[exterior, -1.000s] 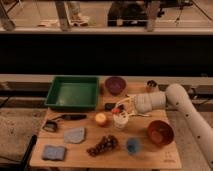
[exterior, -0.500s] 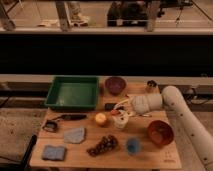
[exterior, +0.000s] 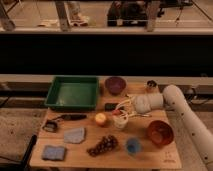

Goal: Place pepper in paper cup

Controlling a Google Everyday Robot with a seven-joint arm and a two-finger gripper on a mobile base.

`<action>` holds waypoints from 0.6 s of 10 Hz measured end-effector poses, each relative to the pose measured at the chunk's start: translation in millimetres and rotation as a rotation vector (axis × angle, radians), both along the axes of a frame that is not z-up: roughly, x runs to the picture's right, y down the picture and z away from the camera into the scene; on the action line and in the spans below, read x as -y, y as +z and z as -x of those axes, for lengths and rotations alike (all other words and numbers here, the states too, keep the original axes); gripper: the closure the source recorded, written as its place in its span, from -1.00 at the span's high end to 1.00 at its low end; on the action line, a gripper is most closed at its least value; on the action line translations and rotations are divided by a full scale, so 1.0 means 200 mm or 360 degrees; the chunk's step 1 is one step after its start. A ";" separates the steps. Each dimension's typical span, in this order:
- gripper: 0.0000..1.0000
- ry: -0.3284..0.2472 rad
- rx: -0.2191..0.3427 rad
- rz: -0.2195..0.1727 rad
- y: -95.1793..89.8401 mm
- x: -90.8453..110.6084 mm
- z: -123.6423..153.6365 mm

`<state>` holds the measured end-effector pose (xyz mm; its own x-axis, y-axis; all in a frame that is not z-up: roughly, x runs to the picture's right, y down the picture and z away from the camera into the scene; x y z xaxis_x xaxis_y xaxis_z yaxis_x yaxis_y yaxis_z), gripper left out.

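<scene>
Nothing readable anywhere here, honestly. No labels, brand names or numbers show on the paper cup (exterior: 120, 121), the red bowl (exterior: 160, 133), the blue cup (exterior: 133, 146) or the green tray (exterior: 73, 93). There's a faint dark mark near the front right corner of the wooden table (exterior: 168, 158), but I can't make out what it says. The gripper (exterior: 123, 109) sits right over the paper cup and has no visible markings either.
</scene>
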<state>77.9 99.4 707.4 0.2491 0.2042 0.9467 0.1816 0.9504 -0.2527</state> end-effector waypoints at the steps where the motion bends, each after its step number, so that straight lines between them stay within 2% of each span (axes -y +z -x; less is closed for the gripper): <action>1: -1.00 -0.0002 -0.0006 0.0006 0.01 0.00 0.00; 2: -0.95 -0.0003 -0.0009 0.0009 0.02 0.00 0.00; 3: -0.81 -0.0012 -0.0005 0.0015 0.03 -0.01 0.00; 6: -0.20 -0.0048 0.0043 0.0048 0.03 -0.02 0.04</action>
